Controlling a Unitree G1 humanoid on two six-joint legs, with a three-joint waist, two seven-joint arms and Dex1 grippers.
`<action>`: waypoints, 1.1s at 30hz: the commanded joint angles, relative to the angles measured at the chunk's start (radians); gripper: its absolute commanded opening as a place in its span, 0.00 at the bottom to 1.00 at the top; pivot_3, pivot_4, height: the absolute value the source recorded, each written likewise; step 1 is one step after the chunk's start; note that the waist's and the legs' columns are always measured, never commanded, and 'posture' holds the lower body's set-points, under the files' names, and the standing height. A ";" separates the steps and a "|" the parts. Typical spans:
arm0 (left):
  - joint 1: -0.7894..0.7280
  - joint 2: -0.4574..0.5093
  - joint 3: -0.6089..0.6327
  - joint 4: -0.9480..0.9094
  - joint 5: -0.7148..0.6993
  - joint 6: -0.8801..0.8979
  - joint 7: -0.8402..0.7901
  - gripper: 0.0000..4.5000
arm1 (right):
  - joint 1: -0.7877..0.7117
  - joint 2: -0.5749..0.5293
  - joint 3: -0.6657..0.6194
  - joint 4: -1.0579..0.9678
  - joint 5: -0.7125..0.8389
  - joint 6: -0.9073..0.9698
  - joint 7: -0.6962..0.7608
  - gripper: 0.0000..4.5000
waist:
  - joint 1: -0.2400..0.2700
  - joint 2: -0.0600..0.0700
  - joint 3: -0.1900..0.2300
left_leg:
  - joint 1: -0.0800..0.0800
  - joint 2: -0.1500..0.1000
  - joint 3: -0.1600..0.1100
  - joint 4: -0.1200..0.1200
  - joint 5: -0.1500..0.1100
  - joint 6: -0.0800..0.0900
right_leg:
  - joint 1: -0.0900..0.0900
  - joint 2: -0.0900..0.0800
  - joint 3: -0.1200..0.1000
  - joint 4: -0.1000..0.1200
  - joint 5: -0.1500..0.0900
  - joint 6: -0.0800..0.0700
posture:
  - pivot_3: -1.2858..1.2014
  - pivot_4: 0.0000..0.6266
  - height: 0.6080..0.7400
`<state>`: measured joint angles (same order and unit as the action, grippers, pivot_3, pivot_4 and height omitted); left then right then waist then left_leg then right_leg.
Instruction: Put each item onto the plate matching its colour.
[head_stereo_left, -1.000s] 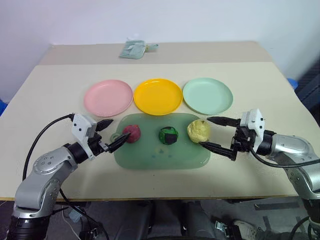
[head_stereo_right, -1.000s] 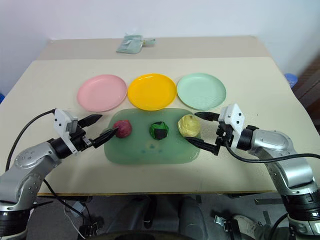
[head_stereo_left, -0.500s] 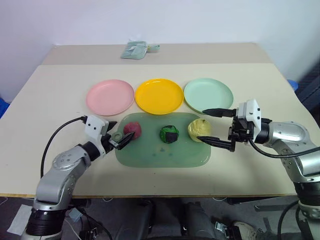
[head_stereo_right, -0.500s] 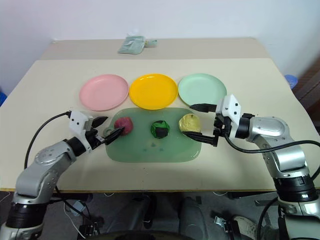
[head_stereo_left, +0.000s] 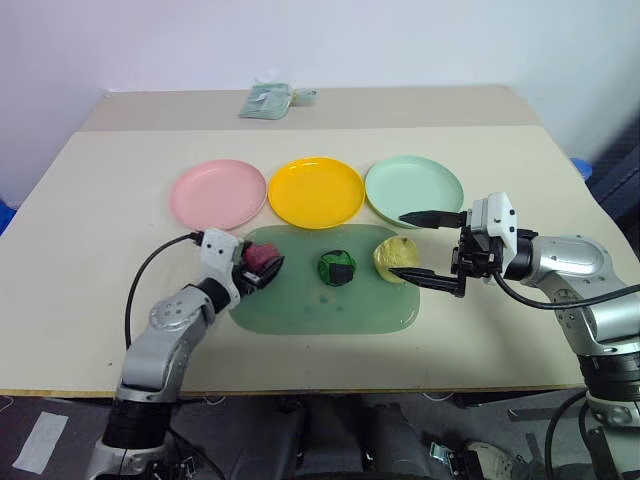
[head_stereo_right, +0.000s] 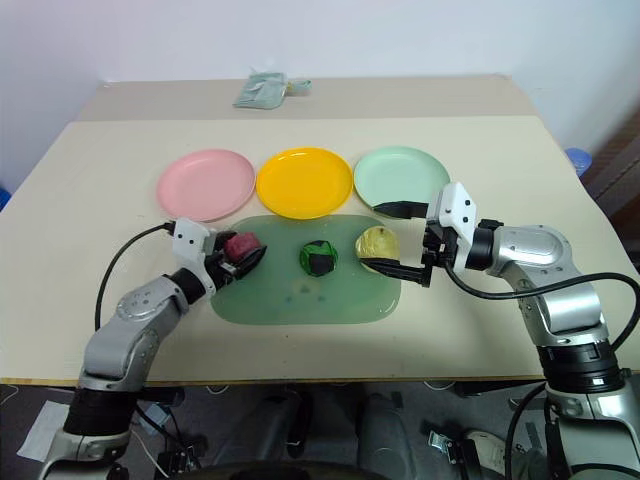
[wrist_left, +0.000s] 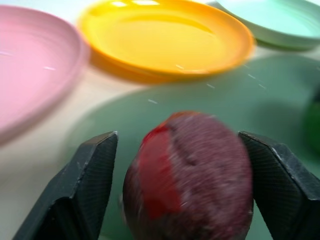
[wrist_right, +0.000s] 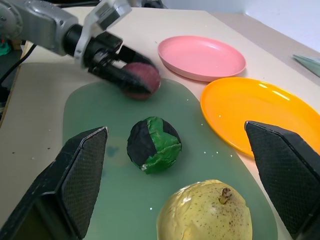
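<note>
Now the maroon ball (wrist_left: 192, 172) is flanked by the two black fingers (wrist_left: 87, 182) of the left gripper (head_stereo_left: 262, 272) on the left end of the green mat (head_stereo_left: 320, 310); in the left wrist view a narrow gap is seen between the ball and the near finger, so it cannot be told whether the ball is actually gripped. The right gripper (head_stereo_left: 415, 245) is held with its fingers spread wide, one on each side of the yellow ball (head_stereo_left: 395, 258), which rests on the right end of the mat and is not touched by them. Between these two balls, the green-and-black ball (head_stereo_left: 337, 268) is seen lying alone at the middle of the mat. Beyond the mat, a pink plate (head_stereo_left: 218, 194), a yellow plate (head_stereo_left: 316, 191) and a mint green plate (head_stereo_left: 414, 190) are lined up side by side on the table (head_stereo_left: 90, 230), with nothing on any of them. A small grey-green packet (head_stereo_left: 265, 100) is seen lying near the far edge of the table.
</note>
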<state>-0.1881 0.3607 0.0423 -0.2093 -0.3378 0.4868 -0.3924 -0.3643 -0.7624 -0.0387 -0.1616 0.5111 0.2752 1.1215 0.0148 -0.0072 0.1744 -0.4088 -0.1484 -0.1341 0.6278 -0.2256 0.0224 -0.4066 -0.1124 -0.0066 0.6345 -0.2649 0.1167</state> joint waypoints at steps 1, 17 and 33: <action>-0.077 -0.020 0.065 0.025 -0.006 -0.022 0.045 0.85 | -0.019 0.010 -0.021 -0.024 -0.005 -0.022 -0.011 1.00 | 0.002 0.000 0.000 | 0.000 0.000 0.000 0.000 0.000 0.000 | 0.000 0.000 0.000 0.000 0.000 0.000 | 0.52 0.24 1.00; -0.087 -0.028 0.018 0.083 -0.003 0.006 -0.032 0.85 | -0.019 0.035 -0.027 -0.027 -0.026 -0.032 -0.034 1.00 | 0.000 0.000 0.000 | -0.001 -0.001 0.000 0.002 0.000 0.001 | 0.001 0.000 0.000 0.000 0.003 0.002 | 0.52 0.24 1.00; -0.036 -0.045 0.024 0.046 -0.001 -0.005 -0.017 0.57 | -0.029 0.041 -0.024 -0.015 -0.031 -0.036 -0.038 1.00 | 0.000 0.000 0.000 | -0.001 0.000 0.000 0.002 0.000 0.000 | 0.000 0.000 0.000 0.000 0.003 0.001 | 0.52 0.24 1.00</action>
<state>-0.2148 0.3204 0.0505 -0.1247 -0.3368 0.4965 -0.4189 -0.3744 -0.7251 -0.0405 -0.1617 0.4754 0.2554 1.0870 0.0150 -0.0070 0.1740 -0.4093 -0.1486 -0.1339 0.6299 -0.2259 0.0228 -0.4066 -0.1121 -0.0062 0.6350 -0.2620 0.1180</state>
